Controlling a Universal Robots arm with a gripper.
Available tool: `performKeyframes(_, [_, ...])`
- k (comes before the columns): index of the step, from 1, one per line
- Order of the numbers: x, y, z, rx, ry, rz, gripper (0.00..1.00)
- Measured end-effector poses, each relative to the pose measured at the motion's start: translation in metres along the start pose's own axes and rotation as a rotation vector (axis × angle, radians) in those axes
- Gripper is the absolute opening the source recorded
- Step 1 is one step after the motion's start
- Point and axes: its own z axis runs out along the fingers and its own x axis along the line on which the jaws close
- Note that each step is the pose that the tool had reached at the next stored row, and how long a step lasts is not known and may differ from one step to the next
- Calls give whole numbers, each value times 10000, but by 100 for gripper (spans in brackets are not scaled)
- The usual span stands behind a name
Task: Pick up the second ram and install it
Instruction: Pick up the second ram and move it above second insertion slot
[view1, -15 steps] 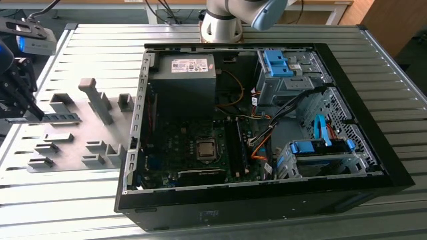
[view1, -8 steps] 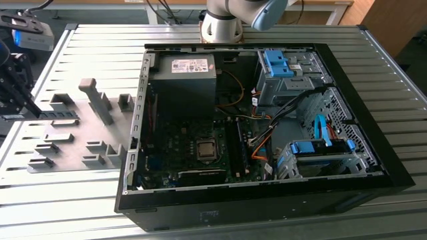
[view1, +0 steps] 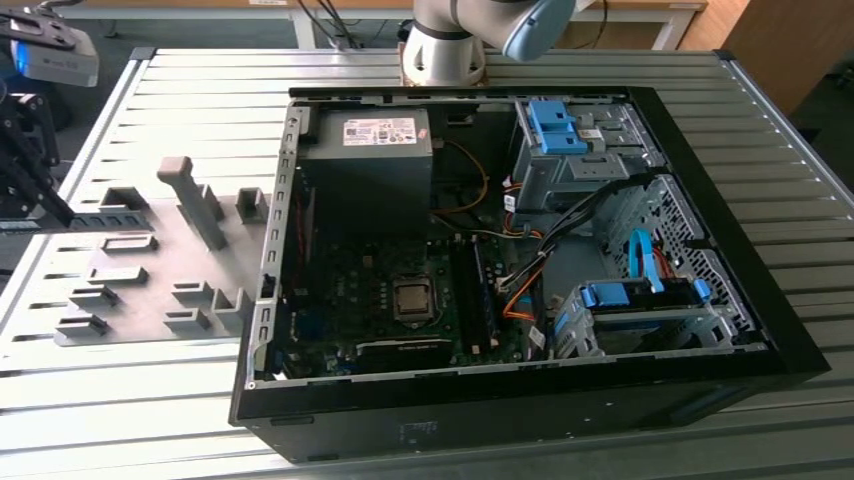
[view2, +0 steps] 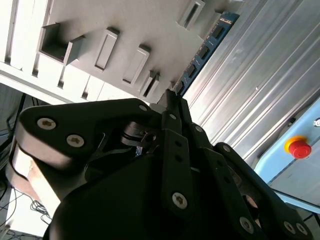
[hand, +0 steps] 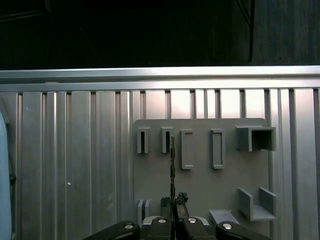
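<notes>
Jaws clamped on the second ram (view2: 202, 52), holding it over the grey fixture plate (hand: 210, 190)

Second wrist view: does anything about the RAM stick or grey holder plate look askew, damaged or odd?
Nothing stands out. The hand is shut on the RAM stick, which runs straight out from it, unbroken; the grey holder plate looks intact.

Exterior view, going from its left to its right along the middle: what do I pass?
Grey fixture plate → computer case's left wall → processor socket → memory slots → blue-latched drive cage. In the second wrist view, the pincer grips the second ram.
</notes>
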Motion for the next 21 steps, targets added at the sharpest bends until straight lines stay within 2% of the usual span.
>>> performKeyframes(9, [-7,3,-147,3,5,0,14])
performKeyframes(15, [-11,4,-212,7,-1,0,14])
performKeyframes(21, [-13,6,-327,6,0,0,14])
